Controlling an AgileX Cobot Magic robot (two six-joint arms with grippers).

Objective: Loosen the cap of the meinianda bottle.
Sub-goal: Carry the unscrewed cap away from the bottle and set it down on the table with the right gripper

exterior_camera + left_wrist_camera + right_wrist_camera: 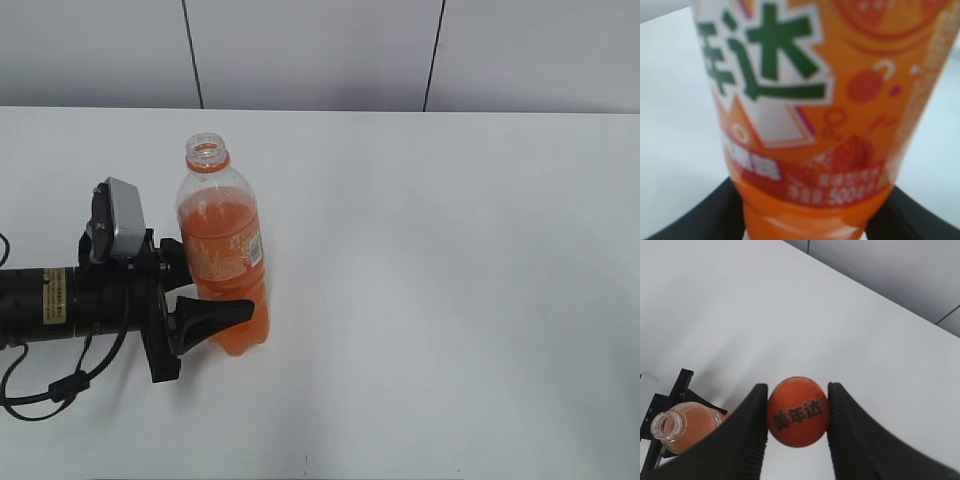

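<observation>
The meinianda bottle [222,250] stands upright on the white table, left of centre, with its mouth open and its orange neck ring bare. My left gripper [205,287] is shut on its lower body; in the left wrist view the label [805,125] fills the frame between the black fingers [805,226]. The orange cap [797,412], with dark characters on top, is pinched between the fingers of my right gripper [797,391], held in the air above and apart from the bottle [680,427]. The right arm is out of the exterior view.
The white table [450,300] stretches to the right and front of the bottle. A grey panelled wall [320,50] runs behind its far edge. The left arm's cable [60,385] lies at the front left.
</observation>
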